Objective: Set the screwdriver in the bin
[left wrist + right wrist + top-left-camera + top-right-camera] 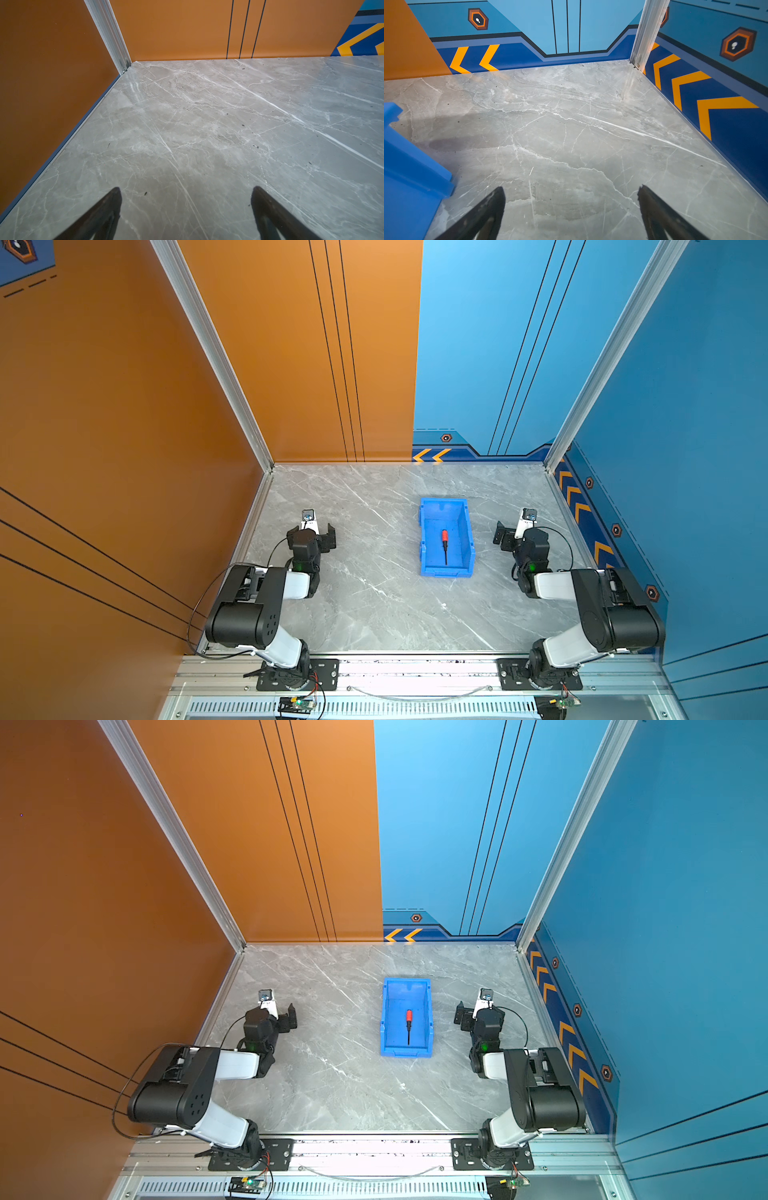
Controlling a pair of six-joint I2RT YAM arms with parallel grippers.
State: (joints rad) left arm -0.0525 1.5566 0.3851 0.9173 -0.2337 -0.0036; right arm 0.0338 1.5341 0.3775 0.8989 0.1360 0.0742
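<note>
Tabletop of grey marble pattern, seen from above, with two black-and-white robot arms mounted on the side of the bin nearest the viewer. Between those mounts and the bin the surface lies bare, and this is the widest open room for moving.

The left gripper sits well to the left of the bin, jaws spread wide and holding nothing. The right gripper sits to the right of the bin and somewhat nearer to it, jaws likewise spread and empty. The bin's blue corner shows at the edge of its wrist view.

The screwdriver lies flat on the bin's floor. Its orange-red handle points toward the far end and its thin shaft toward the lipped near end, and it touches neither side wall. The task looks done.

The likeliest risk now is a careless sweep of the right arm toward the bin. The light plastic would probably slide or tip, and the slim tool could roll or slip toward the front lip.

Outward from the bin past each gripper, room is tighter: an orange wall on the left and a blue chevron-striped wall on the right. Beyond the bin, a bare strip runs to the back wall.
</note>
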